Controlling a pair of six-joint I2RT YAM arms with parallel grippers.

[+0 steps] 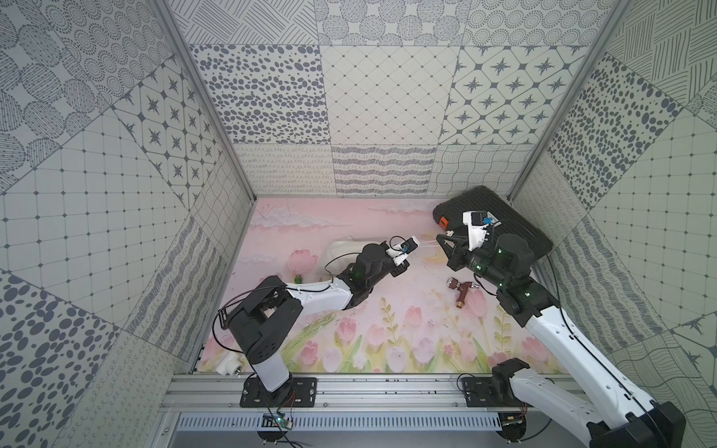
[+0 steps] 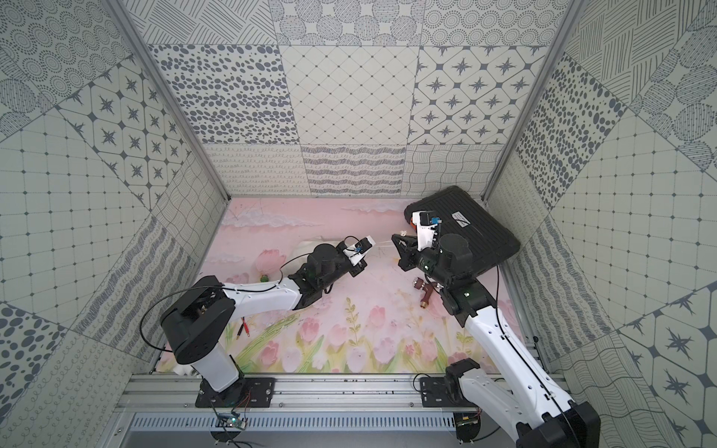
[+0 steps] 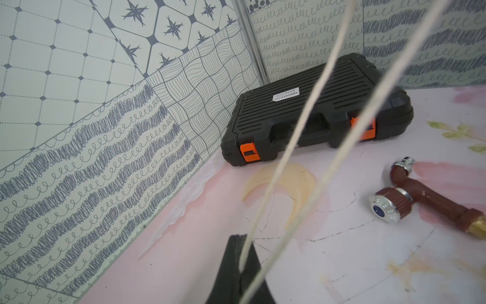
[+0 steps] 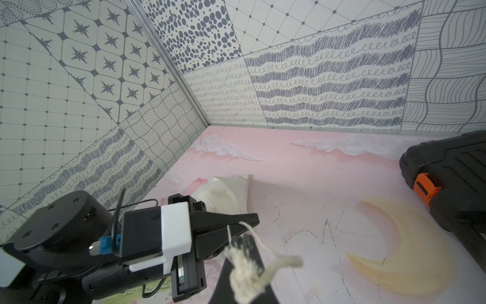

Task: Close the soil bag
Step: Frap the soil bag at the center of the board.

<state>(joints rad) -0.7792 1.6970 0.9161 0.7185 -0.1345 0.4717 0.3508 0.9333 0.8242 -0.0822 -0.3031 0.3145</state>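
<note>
The soil bag (image 1: 343, 248) (image 2: 304, 248) is a cream cloth pouch lying on the pink mat at the back left, partly hidden behind my left arm; the right wrist view shows it (image 4: 226, 193) too. Its thin white cords (image 1: 426, 241) stretch to the right, off the mat. My left gripper (image 1: 414, 243) (image 3: 238, 239) is shut with one cord (image 3: 296, 131) pinched between its jaws. My right gripper (image 1: 440, 237) (image 4: 244, 240) is shut on the cords' frayed knotted end (image 4: 246, 276). The two grippers are a short way apart, tips facing.
A black ribbed hard case (image 1: 504, 217) (image 3: 315, 105) with orange latches lies in the back right corner, just behind my right gripper. A brown tap (image 1: 463, 293) (image 3: 410, 192) lies on the mat near the right arm. A small green-capped thing (image 1: 298, 278) sits by the left arm.
</note>
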